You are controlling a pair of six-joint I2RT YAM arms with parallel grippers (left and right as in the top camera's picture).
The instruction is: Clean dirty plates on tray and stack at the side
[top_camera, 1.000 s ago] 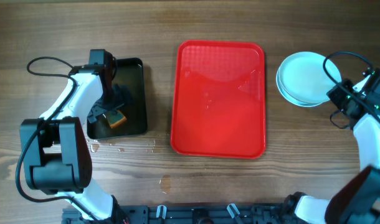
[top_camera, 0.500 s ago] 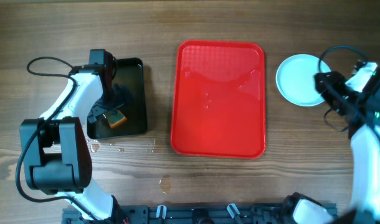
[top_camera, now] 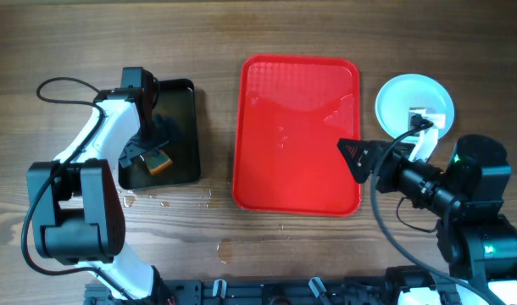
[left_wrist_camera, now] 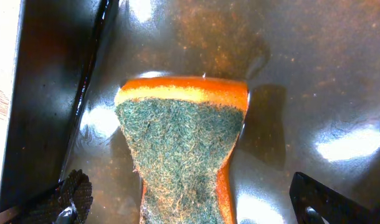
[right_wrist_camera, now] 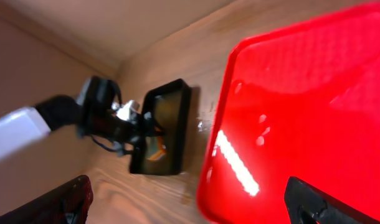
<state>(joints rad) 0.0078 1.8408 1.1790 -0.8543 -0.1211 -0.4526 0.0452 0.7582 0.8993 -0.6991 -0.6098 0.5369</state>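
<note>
All plates [top_camera: 408,106] are stacked beside the bare tray [top_camera: 297,135]. Cleaning is judged done, so left gripper [left_wrist_camera: 193,198] and right gripper [top_camera: 353,159] are spread, with the sponge [left_wrist_camera: 180,143] unheld.

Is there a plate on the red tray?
No, the red tray is bare, and the plates sit on the table beside it.

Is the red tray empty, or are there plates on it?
Empty: the tray shows only bare red surface; the plates lie outside it.
</note>
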